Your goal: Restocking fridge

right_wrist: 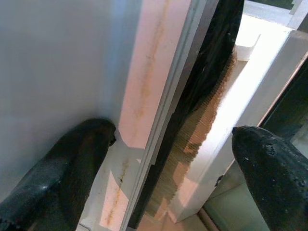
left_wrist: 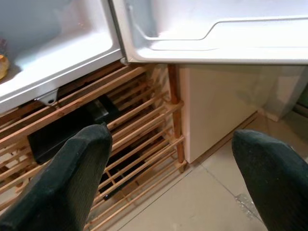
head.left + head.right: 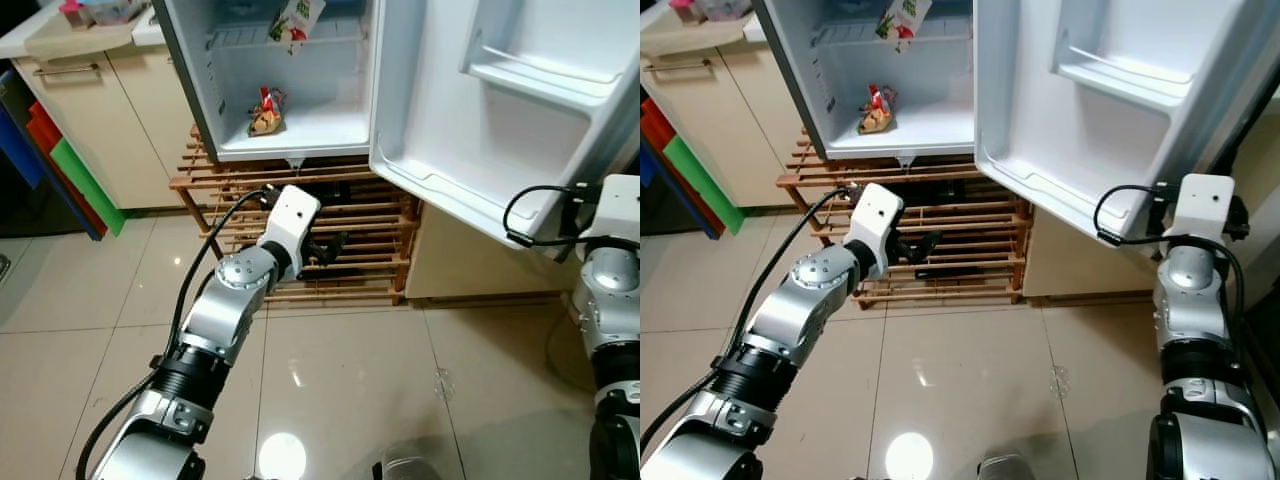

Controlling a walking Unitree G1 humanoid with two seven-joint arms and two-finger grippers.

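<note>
fridge [image 3: 300,135] stands open, up and ahead of the left gripper [image 3: 330,246], which is empty, fingers spread, low before the wooden rack [image 3: 360,215]. right gripper [image 1: 163,159], fingers apart, straddles the door [image 3: 480,110] edge, so the left arm is nearer the snack bag [image 3: 266,112] on the fridge floor.

A: Where do the head's two eyes look from?
B: From above, forward and down at the open fridge [image 3: 290,80], its door [image 3: 1090,100] and the wooden rack [image 3: 350,215] beneath; both share that scene, slightly offset.
A: And the wrists?
B: The left wrist looks along its fingers [image 2: 62,183], close to the rack. The right wrist sits very near the door's edge [image 1: 159,110].
</note>
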